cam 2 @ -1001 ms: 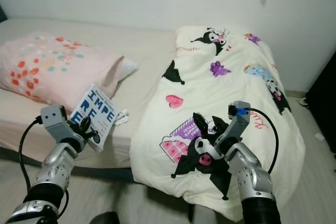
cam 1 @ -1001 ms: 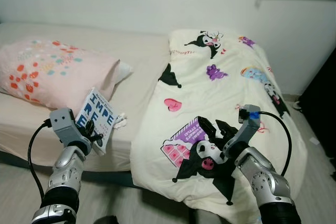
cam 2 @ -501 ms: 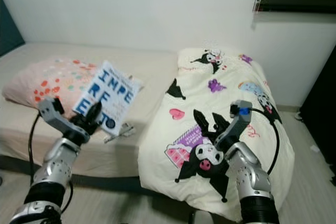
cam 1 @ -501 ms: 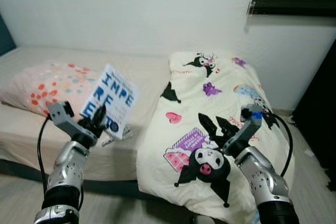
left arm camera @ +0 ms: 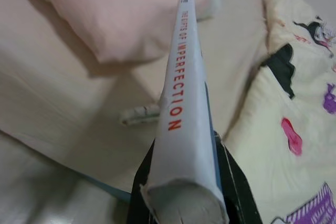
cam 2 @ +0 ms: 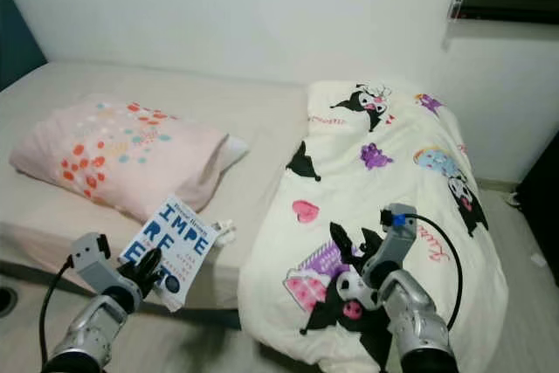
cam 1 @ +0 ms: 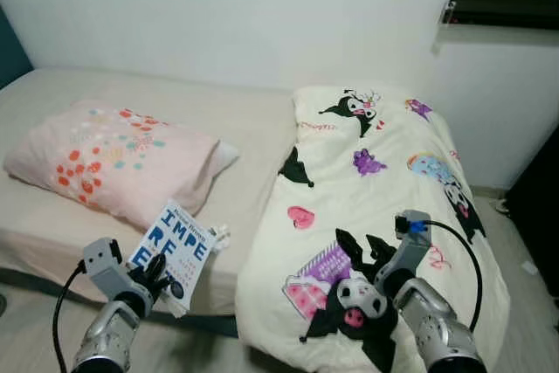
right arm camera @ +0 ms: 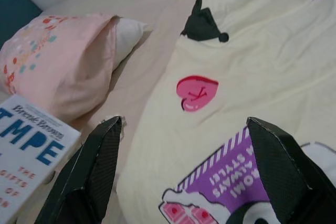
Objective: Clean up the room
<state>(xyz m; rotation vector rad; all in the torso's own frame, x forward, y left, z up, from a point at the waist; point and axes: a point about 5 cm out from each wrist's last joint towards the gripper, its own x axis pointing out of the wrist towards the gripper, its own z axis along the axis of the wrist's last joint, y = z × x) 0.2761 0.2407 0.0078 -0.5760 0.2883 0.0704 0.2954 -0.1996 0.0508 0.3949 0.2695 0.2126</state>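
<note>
The left gripper clamps the book upright near the bed edge; the right gripper is wide open over the blanket

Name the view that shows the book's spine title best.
The left wrist view: the book, clamped in the left gripper, turns its spine to the camera, title readable in red. Both eye views show only its front cover; the right wrist view catches a cover corner.

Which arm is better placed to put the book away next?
Left. The left tool is already clamped on the book by its spine, off the bed. The right tool hangs open over the blanket.
</note>
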